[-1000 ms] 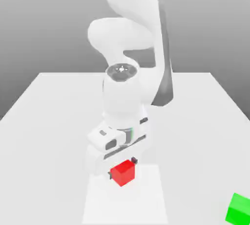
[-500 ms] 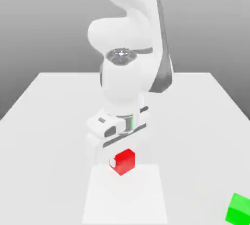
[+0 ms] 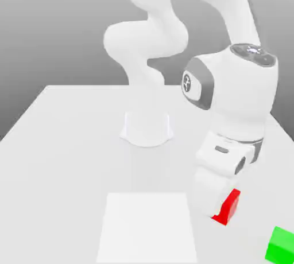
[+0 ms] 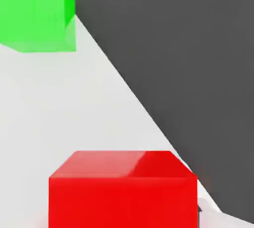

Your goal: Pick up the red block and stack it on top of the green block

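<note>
Small bright red cube with smooth plain faces (image 3: 229,206) sits pinched in the white two-finger gripper (image 3: 221,205), apparently lifted just off the white table (image 3: 69,142), toward the exterior view's right. The carry is in hand. To do it well: hold the pinch firm, lift higher than the top of the small bright green smooth cube (image 3: 281,244), centre above it, square the faces, lower straight, release only on contact. The green cube rests near the table's front corner, close to the red cube but apart. In the hand view, red (image 4: 123,187) fills the foreground, green (image 4: 35,11) lies ahead.
</note>
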Controlling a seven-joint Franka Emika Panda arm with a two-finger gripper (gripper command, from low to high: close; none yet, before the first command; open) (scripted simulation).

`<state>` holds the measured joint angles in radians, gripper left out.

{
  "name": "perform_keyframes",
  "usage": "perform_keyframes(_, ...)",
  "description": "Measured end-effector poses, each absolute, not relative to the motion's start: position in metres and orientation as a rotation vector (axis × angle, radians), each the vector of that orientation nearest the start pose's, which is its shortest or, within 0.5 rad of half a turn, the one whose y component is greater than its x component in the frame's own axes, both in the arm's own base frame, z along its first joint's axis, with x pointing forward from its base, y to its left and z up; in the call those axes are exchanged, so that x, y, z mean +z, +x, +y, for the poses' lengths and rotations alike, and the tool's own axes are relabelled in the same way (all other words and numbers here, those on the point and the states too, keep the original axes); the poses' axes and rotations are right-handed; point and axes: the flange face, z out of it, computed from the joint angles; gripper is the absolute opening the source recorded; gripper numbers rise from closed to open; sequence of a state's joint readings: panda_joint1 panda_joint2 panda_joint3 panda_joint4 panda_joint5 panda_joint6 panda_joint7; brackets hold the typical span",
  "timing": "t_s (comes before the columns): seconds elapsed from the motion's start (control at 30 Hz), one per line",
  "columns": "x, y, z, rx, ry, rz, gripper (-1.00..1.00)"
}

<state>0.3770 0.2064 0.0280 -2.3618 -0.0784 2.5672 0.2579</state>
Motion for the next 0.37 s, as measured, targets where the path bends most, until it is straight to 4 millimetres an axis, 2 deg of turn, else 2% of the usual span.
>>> perform_keyframes(0.1,0.243,0.474,0.259,-0.004,-3.121,-0.427,-1.0)
perform_keyframes(0.2,0.207,0.475,0.274,0.001,-3.11,-0.45,-1.0)
perform_keyframes(0.23,0.192,0.474,0.275,0.002,-3.109,-0.452,1.0)
perform_keyframes(0.37,0.192,0.474,0.275,0.002,-3.109,-0.452,1.0)
